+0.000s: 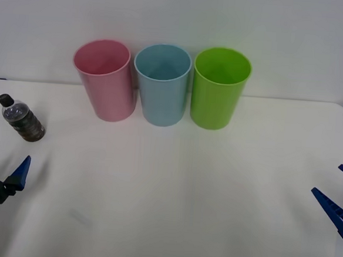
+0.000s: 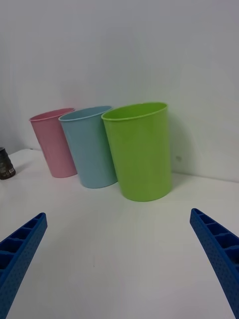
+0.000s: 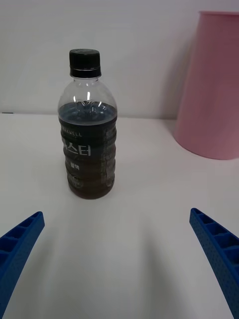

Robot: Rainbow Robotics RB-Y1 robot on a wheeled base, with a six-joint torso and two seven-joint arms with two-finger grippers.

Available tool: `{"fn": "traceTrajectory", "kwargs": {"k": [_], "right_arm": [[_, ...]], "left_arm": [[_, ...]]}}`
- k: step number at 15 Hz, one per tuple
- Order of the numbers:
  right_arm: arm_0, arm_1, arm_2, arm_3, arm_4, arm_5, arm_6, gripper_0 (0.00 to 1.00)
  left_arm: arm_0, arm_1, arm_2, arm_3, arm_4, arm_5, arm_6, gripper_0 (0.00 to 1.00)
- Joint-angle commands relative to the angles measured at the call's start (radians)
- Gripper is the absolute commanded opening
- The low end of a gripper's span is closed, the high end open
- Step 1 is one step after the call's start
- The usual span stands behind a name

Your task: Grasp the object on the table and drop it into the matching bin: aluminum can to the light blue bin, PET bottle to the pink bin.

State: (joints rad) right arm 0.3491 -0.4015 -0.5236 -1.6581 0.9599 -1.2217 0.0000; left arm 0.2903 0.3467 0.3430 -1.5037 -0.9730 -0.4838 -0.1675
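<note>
The bottle (image 1: 21, 120) stands upright at the table's (image 1: 172, 199) far left, well apart from the pink bin (image 1: 106, 80). In the left wrist view the bottle (image 3: 88, 127) has a black cap, a clear shoulder and a dark label wrapped round its ribbed body; the small line along the label's top edge ends in "WELL", and larger white Korean characters sit below it, with a smaller line under those that is too fine to read. The left gripper (image 1: 3, 167) hovers low at the table's near left corner, just short of the bottle, fingers (image 3: 19, 244) spread wide and holding nothing, with the bottle standing beyond the gap between them.

The pink bin, the blue bin (image 1: 161, 85) and a green bin (image 1: 219, 88) stand in a close row at the back, rims almost touching. None bears any writing.

The right gripper (image 1: 338, 196) sits at the table's near right edge, fingers (image 2: 219, 251) also spread wide and empty, facing the green bin (image 2: 140, 150).
</note>
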Motion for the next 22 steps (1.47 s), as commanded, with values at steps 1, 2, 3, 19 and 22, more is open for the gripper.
{"fn": "traceTrajectory", "kwargs": {"k": [1,2,3,19,22], "right_arm": [[0.000,0.000,0.000,0.000,0.000,0.000,0.000,1.00],[0.000,0.000,0.000,0.000,0.000,0.000,0.000,1.00],[0.000,0.000,0.000,0.000,0.000,0.000,0.000,1.00],[0.000,0.000,0.000,0.000,0.000,0.000,0.000,1.00],[0.000,0.000,0.000,0.000,0.000,0.000,0.000,1.00]], "left_arm": [[-0.046,0.000,0.007,0.042,-0.023,0.002,0.011,1.00],[-0.063,0.000,0.007,0.054,-0.030,0.005,0.014,1.00],[-0.082,0.000,0.007,0.071,-0.038,0.008,0.014,1.00],[-0.398,0.000,0.048,0.361,-0.181,0.085,0.016,1.00],[-0.427,0.000,0.039,0.375,-0.199,0.132,0.017,1.00]]}}
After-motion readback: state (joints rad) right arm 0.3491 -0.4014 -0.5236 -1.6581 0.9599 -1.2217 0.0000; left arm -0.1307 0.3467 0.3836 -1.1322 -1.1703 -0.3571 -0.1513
